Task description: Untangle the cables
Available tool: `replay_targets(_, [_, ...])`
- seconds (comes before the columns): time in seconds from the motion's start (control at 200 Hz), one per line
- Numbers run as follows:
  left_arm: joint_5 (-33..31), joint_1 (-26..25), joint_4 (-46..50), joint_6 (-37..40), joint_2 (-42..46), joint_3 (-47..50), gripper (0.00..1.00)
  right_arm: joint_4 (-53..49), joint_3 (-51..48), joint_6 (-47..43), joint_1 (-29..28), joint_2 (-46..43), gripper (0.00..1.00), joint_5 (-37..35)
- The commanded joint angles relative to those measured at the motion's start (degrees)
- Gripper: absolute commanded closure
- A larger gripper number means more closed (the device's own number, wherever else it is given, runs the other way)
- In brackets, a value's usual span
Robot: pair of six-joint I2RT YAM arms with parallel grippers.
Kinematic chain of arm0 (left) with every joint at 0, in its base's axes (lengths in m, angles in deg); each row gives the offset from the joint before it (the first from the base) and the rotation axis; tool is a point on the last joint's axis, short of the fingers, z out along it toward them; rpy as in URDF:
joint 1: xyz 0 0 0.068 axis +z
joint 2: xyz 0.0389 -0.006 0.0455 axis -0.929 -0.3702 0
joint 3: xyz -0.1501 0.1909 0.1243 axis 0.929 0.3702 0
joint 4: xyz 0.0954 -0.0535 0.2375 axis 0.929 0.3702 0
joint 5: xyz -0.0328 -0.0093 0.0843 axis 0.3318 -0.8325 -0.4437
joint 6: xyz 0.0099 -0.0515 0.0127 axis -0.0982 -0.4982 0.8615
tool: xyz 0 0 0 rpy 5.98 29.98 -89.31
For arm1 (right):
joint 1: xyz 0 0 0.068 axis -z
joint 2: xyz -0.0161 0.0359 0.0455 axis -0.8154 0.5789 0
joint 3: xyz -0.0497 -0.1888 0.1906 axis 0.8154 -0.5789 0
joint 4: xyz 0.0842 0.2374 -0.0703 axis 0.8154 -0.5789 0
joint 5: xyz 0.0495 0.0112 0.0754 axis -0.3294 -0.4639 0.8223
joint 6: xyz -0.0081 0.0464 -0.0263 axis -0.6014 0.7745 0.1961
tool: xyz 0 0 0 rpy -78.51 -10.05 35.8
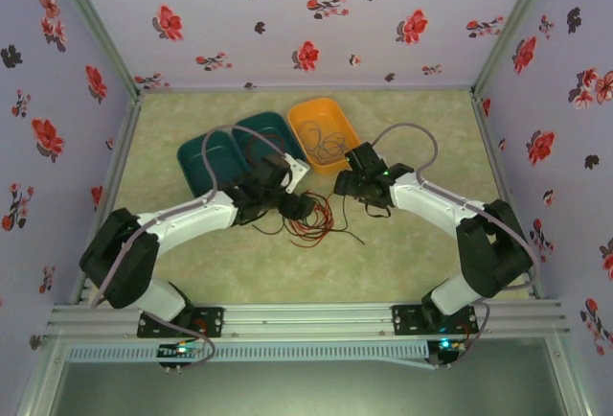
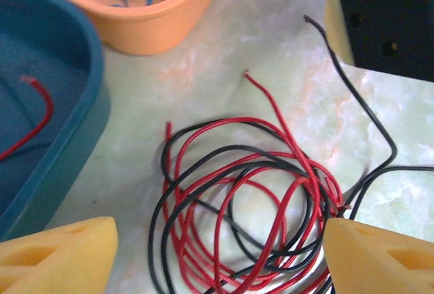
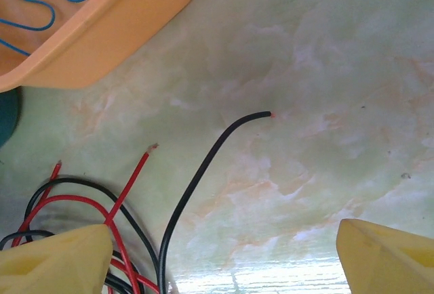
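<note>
A tangle of red and black cables (image 2: 244, 206) is laid coiled on the marbled tabletop (image 3: 305, 70), just beside the teal tray (image 2: 68, 124) and near the orange tray (image 2: 156, 23). Over the tangle the left gripper (image 2: 217, 253) is held wide and empty. At its edge the right gripper (image 3: 220, 257) is likewise spread wide, empty.

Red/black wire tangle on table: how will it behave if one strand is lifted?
Probably floppy: the tangle lies in loose flat loops. Red and black strands interlace, so neighbours likely drag along. Thin, so probably light.
</note>
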Motion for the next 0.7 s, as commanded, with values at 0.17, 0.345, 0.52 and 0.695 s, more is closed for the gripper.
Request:
replay_targets(0.17, [6.2,-1.0,6.5,3.8,-4.6,-5.2,0.37,-0.3,0.9,0.8,2.4,1.5,0.07,3.7])
replay_targets(0.345, [7.0,-1.0,7.5,3.1,-6.1,-6.0,0.43,0.4,1.0,1.0,3.4,2.0,0.06,5.6])
replay_targets(0.52, [6.8,-1.2,8.5,3.1,-7.4,-6.3,0.46,0.7,0.8,1.0,3.9,2.0,0.05,6.3])
replay_targets(0.695, [6.7,-1.2,11.1,3.9,-9.7,-7.4,0.52,1.2,0.2,1.3,4.1,1.9,0.05,6.4])
